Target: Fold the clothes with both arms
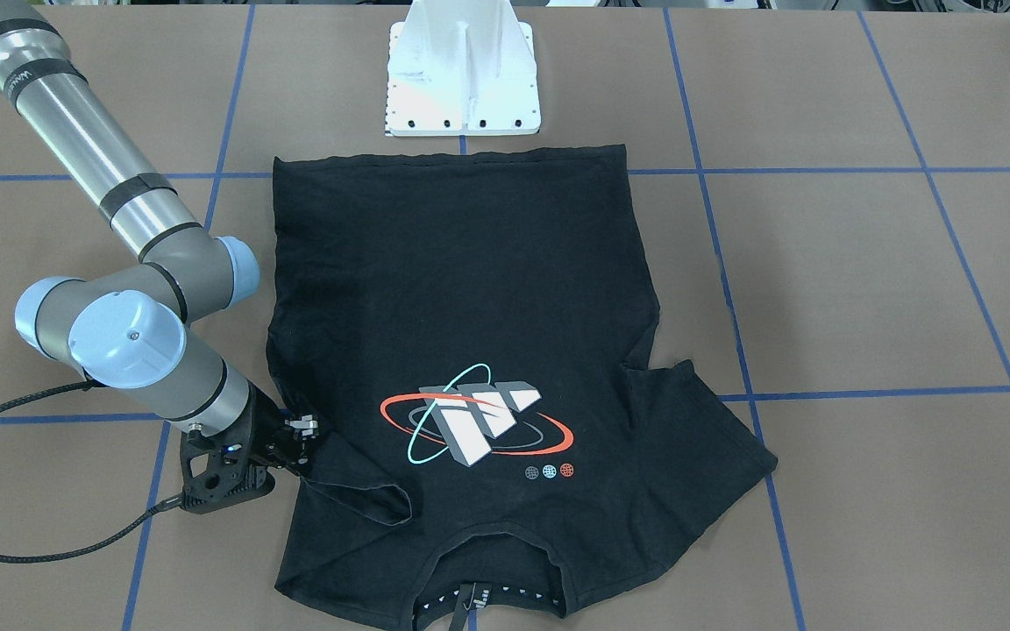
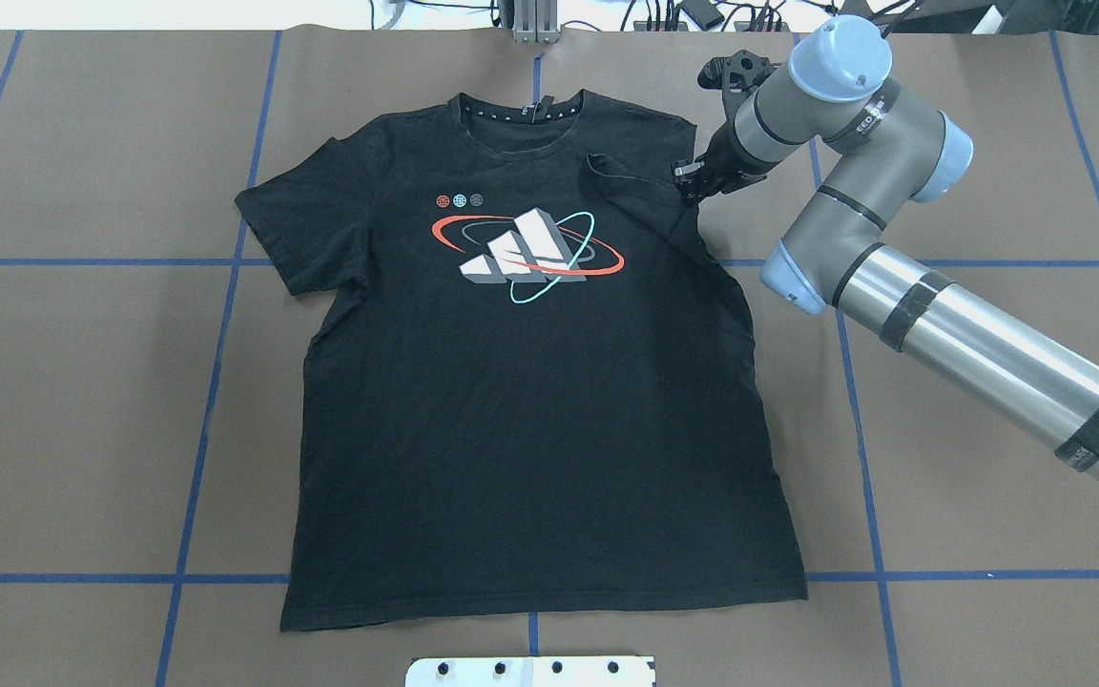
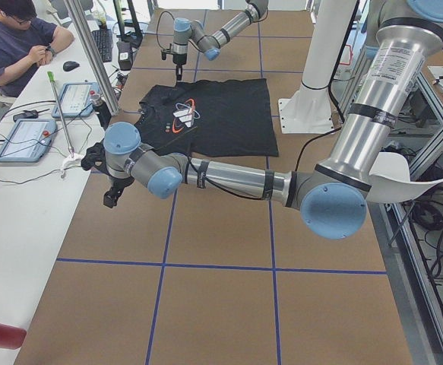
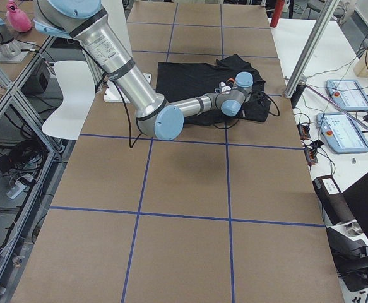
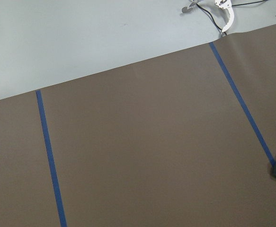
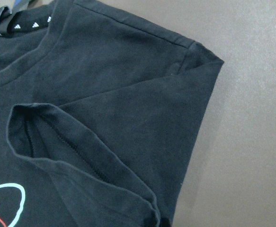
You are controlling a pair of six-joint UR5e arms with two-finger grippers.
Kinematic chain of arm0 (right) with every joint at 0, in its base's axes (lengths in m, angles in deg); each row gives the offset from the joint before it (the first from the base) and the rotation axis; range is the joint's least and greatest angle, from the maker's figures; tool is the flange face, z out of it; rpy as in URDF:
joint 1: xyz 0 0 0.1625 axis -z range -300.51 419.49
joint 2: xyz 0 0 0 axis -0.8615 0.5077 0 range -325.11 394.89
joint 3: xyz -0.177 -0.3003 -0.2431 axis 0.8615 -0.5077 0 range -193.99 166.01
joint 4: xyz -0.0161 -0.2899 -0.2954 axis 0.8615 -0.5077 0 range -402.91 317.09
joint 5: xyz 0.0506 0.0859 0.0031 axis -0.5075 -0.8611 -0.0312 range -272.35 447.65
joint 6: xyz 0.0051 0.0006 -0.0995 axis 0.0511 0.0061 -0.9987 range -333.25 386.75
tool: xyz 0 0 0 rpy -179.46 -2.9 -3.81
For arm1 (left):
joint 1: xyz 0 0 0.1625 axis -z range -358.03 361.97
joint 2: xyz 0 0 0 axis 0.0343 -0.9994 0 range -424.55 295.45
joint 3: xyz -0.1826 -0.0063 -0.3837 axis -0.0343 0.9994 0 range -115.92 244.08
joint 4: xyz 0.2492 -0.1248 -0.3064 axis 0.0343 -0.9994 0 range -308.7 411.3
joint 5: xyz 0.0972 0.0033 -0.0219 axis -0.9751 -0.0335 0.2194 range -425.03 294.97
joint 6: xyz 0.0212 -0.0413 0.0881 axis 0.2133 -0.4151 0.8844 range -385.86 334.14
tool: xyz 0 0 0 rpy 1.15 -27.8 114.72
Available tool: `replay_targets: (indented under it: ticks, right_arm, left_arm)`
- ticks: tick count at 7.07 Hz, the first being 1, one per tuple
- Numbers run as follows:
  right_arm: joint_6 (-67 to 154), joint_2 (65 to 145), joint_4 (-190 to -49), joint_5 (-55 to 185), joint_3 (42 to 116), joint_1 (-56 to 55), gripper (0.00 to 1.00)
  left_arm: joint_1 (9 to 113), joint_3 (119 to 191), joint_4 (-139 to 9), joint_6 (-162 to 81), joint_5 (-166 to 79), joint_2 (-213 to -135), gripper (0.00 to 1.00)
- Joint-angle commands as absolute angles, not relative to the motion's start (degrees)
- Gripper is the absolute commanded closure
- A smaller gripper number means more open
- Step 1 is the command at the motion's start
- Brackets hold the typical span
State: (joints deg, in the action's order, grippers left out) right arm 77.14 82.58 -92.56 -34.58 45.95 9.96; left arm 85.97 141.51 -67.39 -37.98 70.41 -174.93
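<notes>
Shirt [image 2: 530,410]: flat on the table [image 2: 82,382], logo up, hem nearest the robot's base.
Progress: barely begun, I judge. One sleeve [image 2: 631,186] is turned in over the chest; the other sleeve, both sides and the body are left.
Right gripper [image 2: 686,181]: jaws nearly together, pinching that sleeve's cuff edge.
Left gripper [image 3: 113,192]: well off the shirt, over bare table; I cannot tell its jaws.
</notes>
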Motion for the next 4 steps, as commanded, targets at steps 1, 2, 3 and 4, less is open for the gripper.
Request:
replay_targets:
  ticks: [1, 2, 3, 4]
  right_arm:
    - [77.55, 82.18, -92.48, -37.57, 48.05, 9.48, 1.00]
    - [78.69, 81.74, -92.40, -37.85, 49.63, 10.44, 1.00]
    - [78.78, 81.74, -92.40, -37.86, 51.04, 12.45, 1.00]
    - [78.78, 81.82, -92.31, -37.86, 51.92, 14.12, 1.00]
  left_arm:
    - [85.99, 141.51, -67.44, -37.90, 70.41, -174.94, 0.00]
    - [85.99, 141.51, -67.44, -37.90, 70.41, -174.85, 0.00]
    - [85.99, 141.51, -67.44, -37.90, 70.41, -174.85, 0.00]
    - [85.99, 141.42, -67.44, -37.90, 70.41, -174.85, 0.00]
